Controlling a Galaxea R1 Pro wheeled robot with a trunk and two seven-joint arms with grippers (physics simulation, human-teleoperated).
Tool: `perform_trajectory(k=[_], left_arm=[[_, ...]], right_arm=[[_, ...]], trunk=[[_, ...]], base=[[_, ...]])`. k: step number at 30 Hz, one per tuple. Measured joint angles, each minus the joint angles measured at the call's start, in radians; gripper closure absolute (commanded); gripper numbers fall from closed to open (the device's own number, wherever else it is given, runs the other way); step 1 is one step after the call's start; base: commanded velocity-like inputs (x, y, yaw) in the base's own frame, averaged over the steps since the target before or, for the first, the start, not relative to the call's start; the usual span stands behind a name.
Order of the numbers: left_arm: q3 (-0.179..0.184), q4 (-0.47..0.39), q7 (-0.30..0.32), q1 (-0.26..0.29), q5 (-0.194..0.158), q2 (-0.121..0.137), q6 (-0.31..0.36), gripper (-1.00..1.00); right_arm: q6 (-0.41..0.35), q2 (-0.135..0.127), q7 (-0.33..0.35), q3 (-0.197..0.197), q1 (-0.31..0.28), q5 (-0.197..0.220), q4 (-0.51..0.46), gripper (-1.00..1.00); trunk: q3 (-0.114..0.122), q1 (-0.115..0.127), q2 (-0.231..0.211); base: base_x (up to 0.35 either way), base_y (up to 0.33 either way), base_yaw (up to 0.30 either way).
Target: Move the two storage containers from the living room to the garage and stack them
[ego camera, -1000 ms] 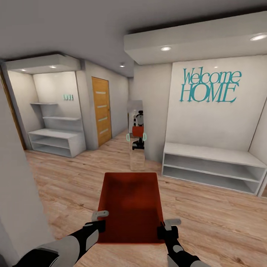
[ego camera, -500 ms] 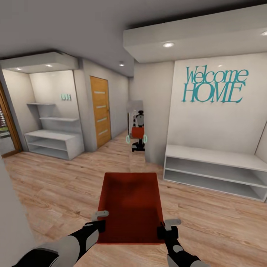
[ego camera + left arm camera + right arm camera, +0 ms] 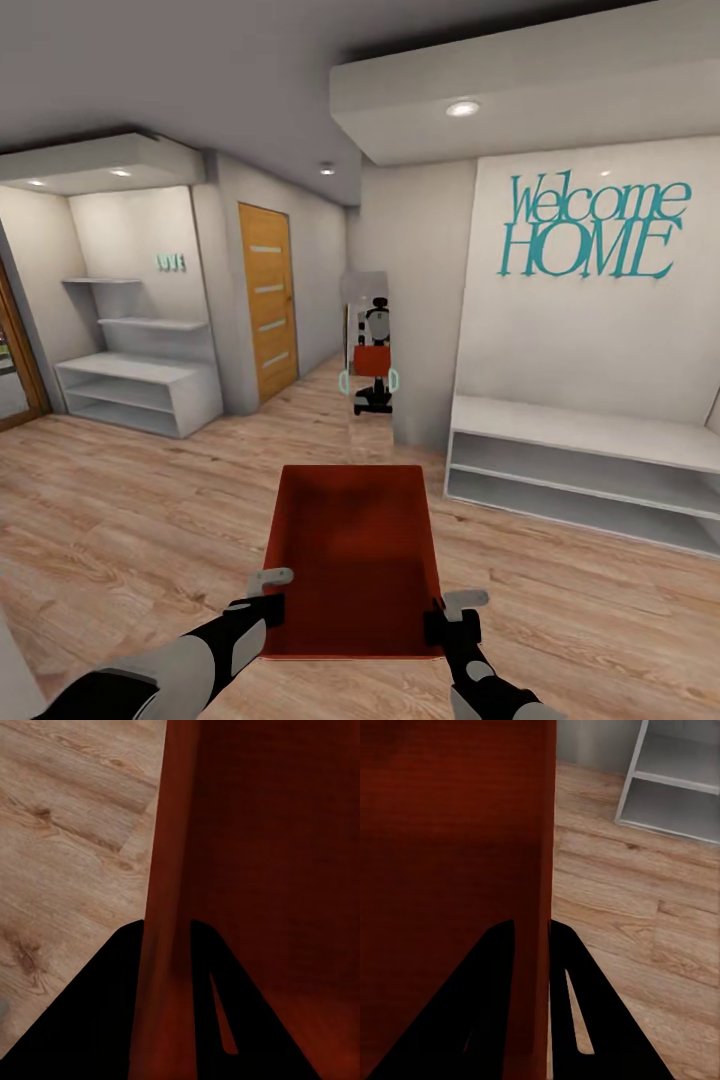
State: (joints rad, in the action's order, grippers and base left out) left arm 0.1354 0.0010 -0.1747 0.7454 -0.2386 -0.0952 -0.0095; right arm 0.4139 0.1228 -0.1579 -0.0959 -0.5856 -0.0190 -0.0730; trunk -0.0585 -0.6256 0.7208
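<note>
Storage container (image 3: pixel 352 560) carried out front over wood-plank floor (image 3: pixel 150 520), hallway. L hand (image 3: pixel 268 597) and R hand (image 3: pixel 452 612) each pinched shut on a side wall. Keep bin level, grips even, steer past white bench (image 3: pixel 580 470) twd garage.

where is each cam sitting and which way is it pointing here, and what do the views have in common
Head view: on the robot's head, looking forward and down a wood-floored hall toward a mirror; both forearms show, left gripper and right gripper clamping the storage container.
Left wrist view: near the left gripper, looking along its fingers astride the container's wall.
Right wrist view: near the right gripper, looking along its fingers; a white shelf unit lies beyond.
Shared: all three show the container and the wood floor.
</note>
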Motion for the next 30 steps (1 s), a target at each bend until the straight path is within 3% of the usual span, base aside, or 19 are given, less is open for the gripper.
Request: perform_trajectory(k=[12, 30], left_arm=[[0.000, 0.000, 0.000, 0.000, 0.001, 0.000, 0.000, 1.00], [0.000, 0.000, 0.000, 0.000, 0.000, 0.000, 0.000, 1.00]], right_arm=[[0.000, 0.000, 0.000, -0.002, 0.000, 0.002, 0.001, 1.00], [0.000, 0.000, 0.000, -0.001, 0.000, 0.001, 0.000, 1.00]], trunk=[[0.000, 0.000, 0.000], [0.000, 0.000, 0.000]], base=[[0.323, 0.000, 0.174], [0.323, 0.000, 0.008]])
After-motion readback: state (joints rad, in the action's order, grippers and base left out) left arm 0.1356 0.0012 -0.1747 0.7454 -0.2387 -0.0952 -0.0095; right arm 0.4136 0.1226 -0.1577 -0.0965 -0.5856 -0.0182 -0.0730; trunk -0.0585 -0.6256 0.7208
